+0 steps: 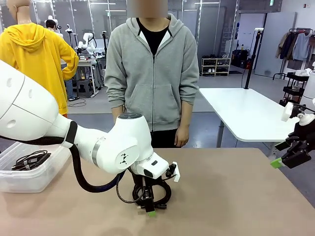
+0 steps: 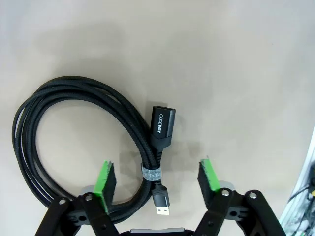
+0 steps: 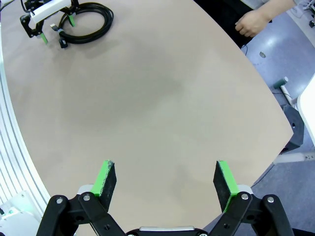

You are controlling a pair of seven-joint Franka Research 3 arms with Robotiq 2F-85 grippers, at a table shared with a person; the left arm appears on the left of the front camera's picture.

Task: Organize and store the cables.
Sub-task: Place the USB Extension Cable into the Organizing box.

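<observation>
Left gripper (image 2: 158,179) open astride cable (image 2: 78,142); wrist view reveals plugs.

The front camera is looking level across the table (image 1: 236,196) toward the person (image 1: 152,73) at its far side. The left wrist camera is peering straight down, close over the coiled cable (image 2: 74,142). The right wrist camera is hanging higher, taking in the tabletop (image 3: 147,98); it is sharing that cable (image 3: 88,22) with both other views.
</observation>
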